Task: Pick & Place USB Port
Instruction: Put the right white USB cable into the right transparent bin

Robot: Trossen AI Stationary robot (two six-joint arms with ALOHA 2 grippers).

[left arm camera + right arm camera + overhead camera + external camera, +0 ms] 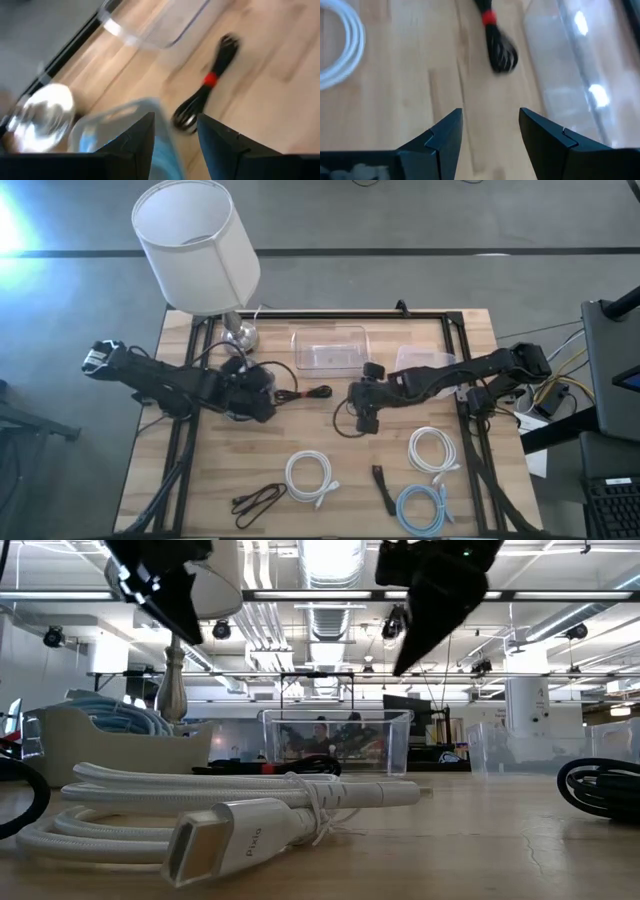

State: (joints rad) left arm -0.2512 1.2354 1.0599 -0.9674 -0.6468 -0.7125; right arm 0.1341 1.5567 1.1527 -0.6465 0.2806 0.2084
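I held my left gripper [262, 402] part open and empty over the table's left side, by the lamp base [240, 333]. The black cable with the red tie [308, 393] lay just beside it, free on the wood. My right gripper [364, 412] hung part open too — nothing held. I counted two white coils, two blue coils, two clear bins.

Lamp base [42, 117] blurred (edge-cut) — unclear.

Black coiled USB cable [303, 394] with red tie lies flat on the wood table [340, 480]
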